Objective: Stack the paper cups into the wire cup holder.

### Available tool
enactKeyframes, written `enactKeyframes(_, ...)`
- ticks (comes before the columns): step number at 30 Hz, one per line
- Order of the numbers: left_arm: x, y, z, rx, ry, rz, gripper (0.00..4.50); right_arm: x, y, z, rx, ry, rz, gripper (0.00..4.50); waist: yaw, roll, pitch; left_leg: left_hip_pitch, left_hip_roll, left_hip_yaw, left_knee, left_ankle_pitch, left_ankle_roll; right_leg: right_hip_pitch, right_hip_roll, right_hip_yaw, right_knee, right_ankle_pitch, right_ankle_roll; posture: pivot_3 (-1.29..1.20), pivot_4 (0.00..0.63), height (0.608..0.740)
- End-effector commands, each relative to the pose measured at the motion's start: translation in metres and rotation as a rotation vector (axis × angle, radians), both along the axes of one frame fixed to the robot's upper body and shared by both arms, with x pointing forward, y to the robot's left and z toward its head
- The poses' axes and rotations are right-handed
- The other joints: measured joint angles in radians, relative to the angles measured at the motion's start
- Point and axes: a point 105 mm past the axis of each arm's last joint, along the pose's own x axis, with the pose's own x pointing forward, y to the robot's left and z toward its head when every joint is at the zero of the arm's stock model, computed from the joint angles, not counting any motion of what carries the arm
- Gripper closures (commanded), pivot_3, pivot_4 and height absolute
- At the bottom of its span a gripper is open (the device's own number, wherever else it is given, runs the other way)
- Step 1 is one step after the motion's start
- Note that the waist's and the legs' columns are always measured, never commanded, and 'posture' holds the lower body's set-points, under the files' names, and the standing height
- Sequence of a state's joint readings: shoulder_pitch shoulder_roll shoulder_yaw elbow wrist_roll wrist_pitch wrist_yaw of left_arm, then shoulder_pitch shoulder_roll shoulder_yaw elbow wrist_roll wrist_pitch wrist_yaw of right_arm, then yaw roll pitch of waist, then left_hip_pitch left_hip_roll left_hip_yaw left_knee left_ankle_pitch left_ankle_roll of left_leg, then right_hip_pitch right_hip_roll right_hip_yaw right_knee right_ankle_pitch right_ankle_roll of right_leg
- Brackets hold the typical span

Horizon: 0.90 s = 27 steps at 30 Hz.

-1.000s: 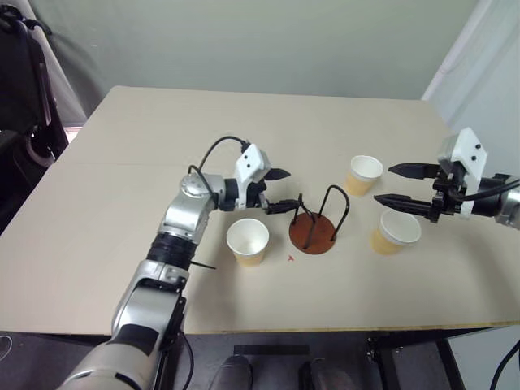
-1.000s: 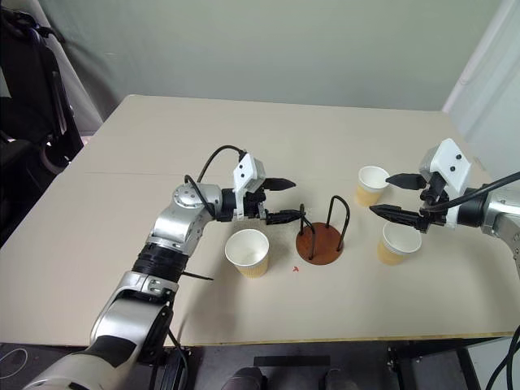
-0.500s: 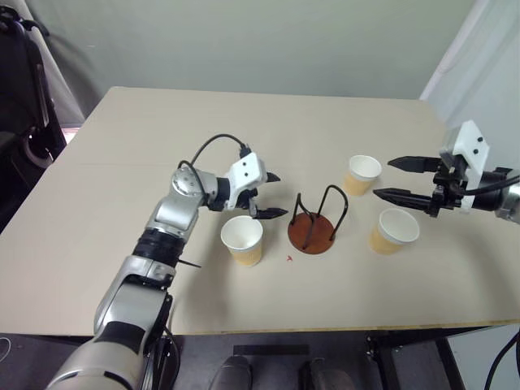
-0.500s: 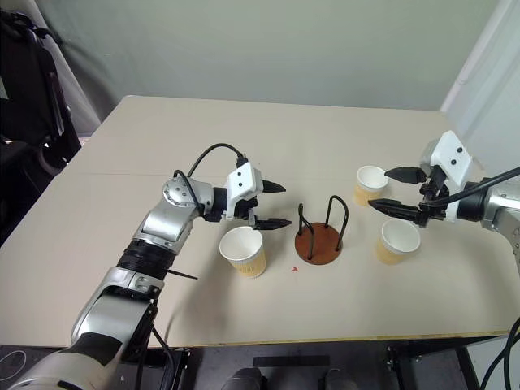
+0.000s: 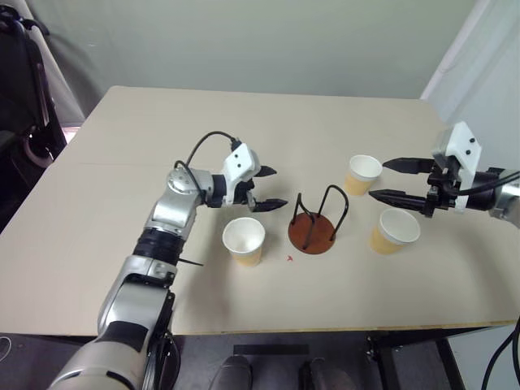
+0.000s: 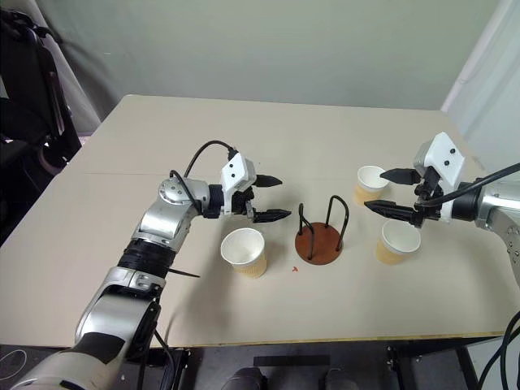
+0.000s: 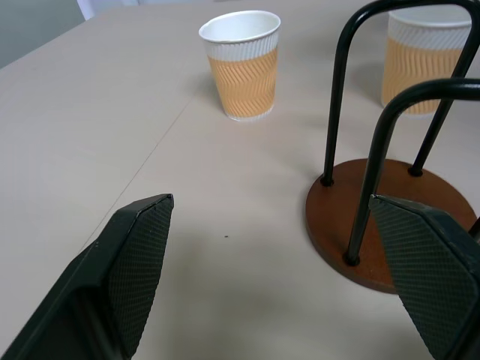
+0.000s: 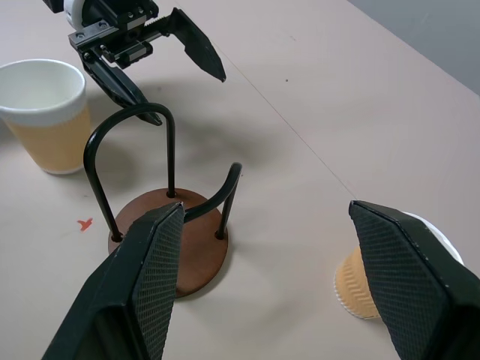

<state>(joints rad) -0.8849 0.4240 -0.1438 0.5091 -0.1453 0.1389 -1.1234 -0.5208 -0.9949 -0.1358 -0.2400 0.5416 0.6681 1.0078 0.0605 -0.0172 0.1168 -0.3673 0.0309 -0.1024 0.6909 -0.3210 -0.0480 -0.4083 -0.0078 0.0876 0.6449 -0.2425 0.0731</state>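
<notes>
The holder (image 5: 311,231) is a round red-brown disc with two thin black wire arches standing up from it, in the middle of the smooth beige table (image 5: 244,138). Three ribbed tan cups with white rims stand upright around it: one (image 5: 244,241) near its left, one (image 5: 362,175) behind it on the right, one (image 5: 395,231) on its right. The left gripper (image 5: 270,188) hangs above the table just left of the holder, jaws wide open and empty. The right gripper (image 5: 383,179) hovers between the two right cups, also open. A small red mark (image 5: 289,258) lies before the holder.
</notes>
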Motion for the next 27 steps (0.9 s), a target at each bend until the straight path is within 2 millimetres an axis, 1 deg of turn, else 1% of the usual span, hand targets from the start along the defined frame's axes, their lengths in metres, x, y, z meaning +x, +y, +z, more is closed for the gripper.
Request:
enactKeyframes(1,-0.002,-0.005,0.027,-0.057,-0.065,-0.021,0.03,-0.002,-0.001,0.011,-0.014,-0.051,0.003,0.95,0.0,0.0,0.0,0.0,0.0,0.0,0.0,0.0,0.0,0.0,0.0,0.0,0.0,0.0,0.0,0.0,0.15,0.74)
enactKeyframes(6,-0.002,0.0,0.033,-0.069,-0.064,-0.022,0.03,0.002,0.001,0.011,-0.025,-0.065,0.005,0.95,0.0,0.0,0.0,0.0,0.0,0.0,0.0,0.0,0.0,0.0,0.0,0.0,0.0,0.0,0.0,0.0,0.15,0.74)
enactKeyframes(10,-0.001,0.008,0.037,-0.089,-0.049,-0.002,0.03,0.013,0.0,0.013,-0.03,-0.084,-0.007,0.95,-0.003,0.0,0.0,0.0,0.0,0.0,0.0,0.0,0.0,-0.001,-0.001,0.0,0.0,0.0,0.0,0.0,0.15,0.74)
enactKeyframes(14,-0.001,0.011,0.041,-0.1,-0.052,0.009,0.03,0.028,0.0,0.012,-0.035,-0.101,-0.02,0.95,-0.002,0.0,0.0,0.0,0.0,0.0,0.0,0.0,0.0,-0.001,-0.001,0.0,0.0,0.0,0.0,0.0,0.15,0.74)
enactKeyframes(18,-0.005,0.008,0.044,-0.112,-0.054,-0.002,0.03,0.041,0.001,0.003,-0.089,-0.105,-0.018,0.95,-0.002,0.0,0.0,0.0,0.0,-0.001,-0.001,0.0,0.0,-0.002,-0.002,0.0,0.0,0.0,0.0,0.0,0.15,0.74)
enactKeyframes(22,-0.014,0.004,0.052,-0.155,-0.04,-0.046,0.03,0.055,-0.003,-0.009,-0.187,-0.113,-0.031,0.95,-0.003,0.0,0.0,0.0,0.0,-0.001,-0.003,0.0,0.0,-0.003,-0.002,0.0,0.0,0.0,0.0,0.0,0.15,0.74)
enactKeyframes(27,-0.026,0.008,0.059,-0.165,-0.018,-0.083,0.03,0.068,-0.007,-0.018,-0.269,-0.123,-0.038,0.95,-0.003,0.0,0.0,0.0,0.0,0.0,-0.007,0.0,-0.001,-0.005,-0.003,0.0,0.0,0.001,-0.001,0.0,0.15,0.74)
